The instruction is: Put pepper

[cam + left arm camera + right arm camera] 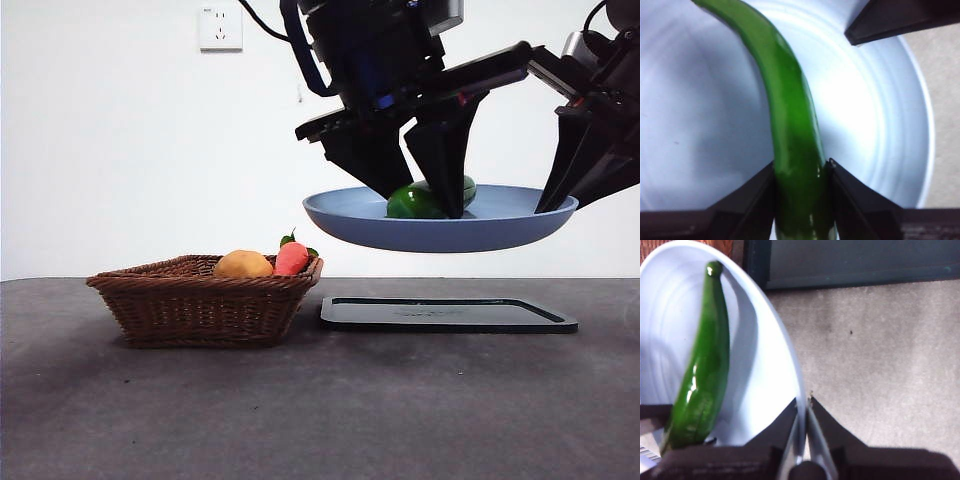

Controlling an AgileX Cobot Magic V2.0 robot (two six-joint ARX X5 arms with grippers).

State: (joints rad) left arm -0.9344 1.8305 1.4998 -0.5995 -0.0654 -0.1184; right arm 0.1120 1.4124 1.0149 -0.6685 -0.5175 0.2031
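While the right gripper (804, 402) pinches the rim of the blue plate (440, 232) and holds it above the black tray (448, 315), the left gripper (801, 167) clasps the pepper (790, 125), long, glossy, dark green and gently curved, lying in that plate.

pepper (792, 130): glossy dark green, with pale highlights along its skin
plate (345, 222): soft blue — washed nearly white in both wrist views
basket (200, 300): brown woven wicker
round lump in basket (243, 265): orange-brown
leafy-topped piece (291, 258): red-orange, green leaves
tray (445, 315): flat black
table (320, 410): dark grey, mottled
wall (120, 150): white — with a white socket (220, 27)
gripper jaws: black
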